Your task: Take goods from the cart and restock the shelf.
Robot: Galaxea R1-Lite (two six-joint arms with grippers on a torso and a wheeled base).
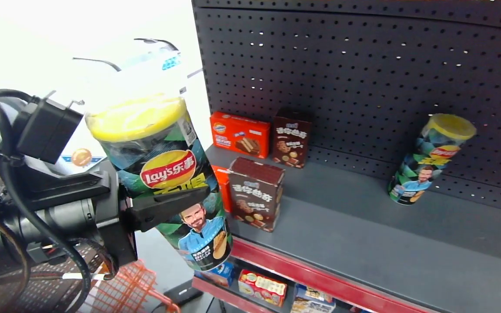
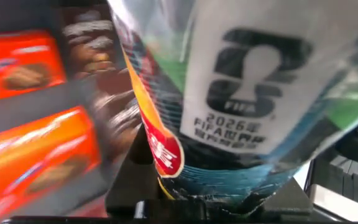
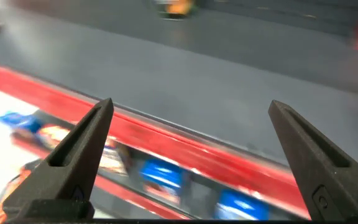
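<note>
Right jaws stood wide apart over the shelf (image 3: 229, 81), near its red front edge; left jaws were clamped round the middle of a can (image 1: 159, 174), held tilted in the air beside the shelf. Light, stiff yet crushable and slick, it probably suited that mid-body grip. Boxes (image 1: 255, 193) stood nearby.

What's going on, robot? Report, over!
Left gripper shut on chip can, held up beside the shelf. Right gripper open, holding nothing, over the shelf front. Brown box stands near the can.
</note>
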